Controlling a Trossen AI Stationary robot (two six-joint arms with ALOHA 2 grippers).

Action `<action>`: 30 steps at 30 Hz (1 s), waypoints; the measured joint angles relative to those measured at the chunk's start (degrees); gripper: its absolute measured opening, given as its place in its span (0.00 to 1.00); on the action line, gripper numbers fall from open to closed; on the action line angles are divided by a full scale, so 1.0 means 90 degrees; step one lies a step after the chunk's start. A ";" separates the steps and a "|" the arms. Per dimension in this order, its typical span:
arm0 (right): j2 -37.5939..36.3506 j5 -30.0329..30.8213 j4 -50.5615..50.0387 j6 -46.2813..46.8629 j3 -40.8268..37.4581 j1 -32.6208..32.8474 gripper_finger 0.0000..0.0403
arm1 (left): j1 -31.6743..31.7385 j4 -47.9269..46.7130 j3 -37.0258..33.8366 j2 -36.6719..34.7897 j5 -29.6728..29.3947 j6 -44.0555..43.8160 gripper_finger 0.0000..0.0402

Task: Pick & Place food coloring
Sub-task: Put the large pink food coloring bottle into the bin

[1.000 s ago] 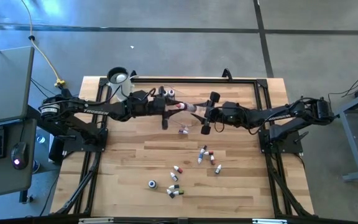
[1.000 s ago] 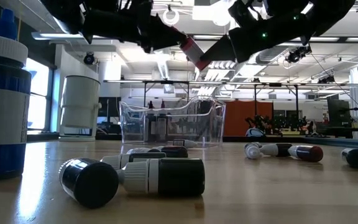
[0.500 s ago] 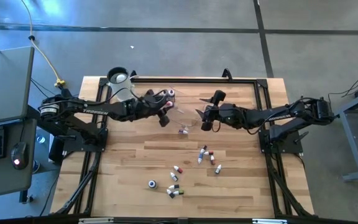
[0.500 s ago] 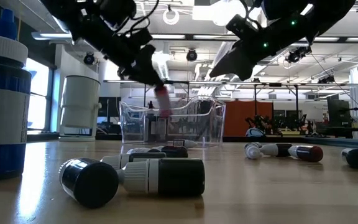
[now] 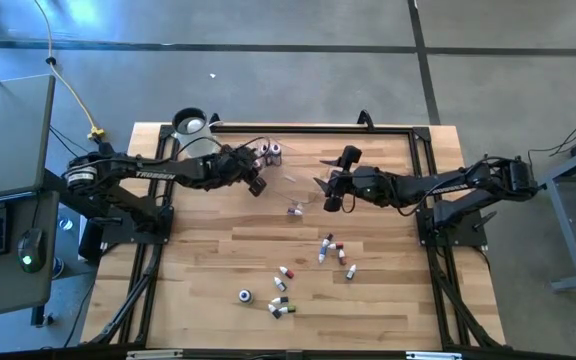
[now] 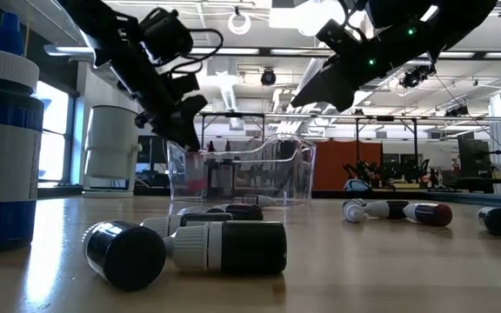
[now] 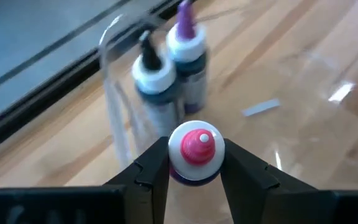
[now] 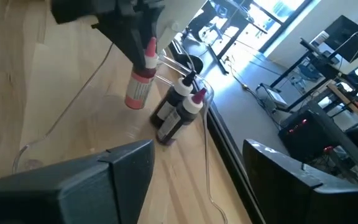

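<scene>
Item: red-capped food coloring bottle (image 7: pixel 196 151), clamped upright between the jaws of the left gripper (image 5: pixel 254 183), inside the clear plastic tray (image 6: pixel 242 174) toward twelve o'clock on the table (image 5: pixel 388 290).
Neighbours: two dark bottles (image 7: pixel 169 74) stood upright close beside it in the tray.
Right gripper (image 5: pixel 330 190): hung at the tray's three o'clock side, jaws spread wide, empty.
Remaining stock: loose bottles (image 5: pixel 334 252) lay toward six o'clock.
Risk, as judged: release from height could topple the bottle into its neighbours; the fingers could nudge the light tray.
</scene>
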 joint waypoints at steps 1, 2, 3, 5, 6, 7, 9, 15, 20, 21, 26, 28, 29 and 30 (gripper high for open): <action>0.0000 0.0000 -0.0001 0.0000 0.0000 0.0000 0.59 | 0.0078 -0.0023 0.0000 0.0022 0.0017 0.0003 0.30; 0.0000 -0.0006 0.0002 -0.0002 0.0000 0.0000 0.59 | 0.0151 0.0010 0.0002 0.0055 0.0039 0.0002 0.30; 0.0000 -0.0014 0.0001 -0.0014 0.0000 0.0000 0.59 | 0.0208 0.0026 0.0009 0.0096 0.0068 0.0006 0.31; 0.0000 -0.0086 0.0000 -0.0052 0.0000 -0.0002 0.59 | 0.0318 0.0075 0.0022 0.0171 0.0141 0.0012 0.31; 0.0000 -0.0109 0.0000 -0.0061 0.0000 -0.0002 0.59 | 0.0355 0.0098 0.0026 0.0192 0.0182 0.0032 0.31; 0.0000 -0.0173 0.0000 -0.0061 0.0000 -0.0002 0.59 | 0.0382 0.0113 0.0029 0.0215 0.0209 0.0117 0.31; 0.0000 -0.0257 0.0000 -0.0067 0.0000 -0.0002 0.59 | 0.0378 0.0197 0.0029 0.0250 0.0211 0.0347 0.31; 0.0000 -0.0238 0.0042 -0.0068 0.0000 -0.0005 0.59 | 0.0381 0.0487 0.0005 0.0270 0.0247 0.0490 0.32; 0.0000 -0.0257 0.0096 -0.0070 0.0000 -0.0002 0.59 | 0.0381 0.0477 0.0002 0.0270 0.0222 0.0503 0.32; 0.0000 -0.0257 0.0098 -0.0070 0.0000 -0.0002 0.59 | 0.0381 0.0475 0.0002 0.0270 0.0215 0.0505 0.32; 0.0000 -0.0260 0.0100 -0.0073 0.0000 -0.0002 0.59 | 0.0381 0.0470 0.0002 0.0272 0.0248 0.0670 0.37; 0.0000 -0.0260 0.0100 -0.0075 0.0000 -0.0002 0.59 | 0.0380 0.0470 0.0002 0.0272 0.0314 0.0692 0.40; 0.0000 -0.0260 0.0100 -0.0075 0.0000 -0.0002 0.59 | 0.0378 0.0468 0.0002 0.0272 0.0337 0.0697 0.41; 0.0000 -0.0262 0.0100 -0.0075 0.0000 -0.0002 0.59 | 0.0378 0.0464 0.0002 0.0272 0.0343 0.0701 0.43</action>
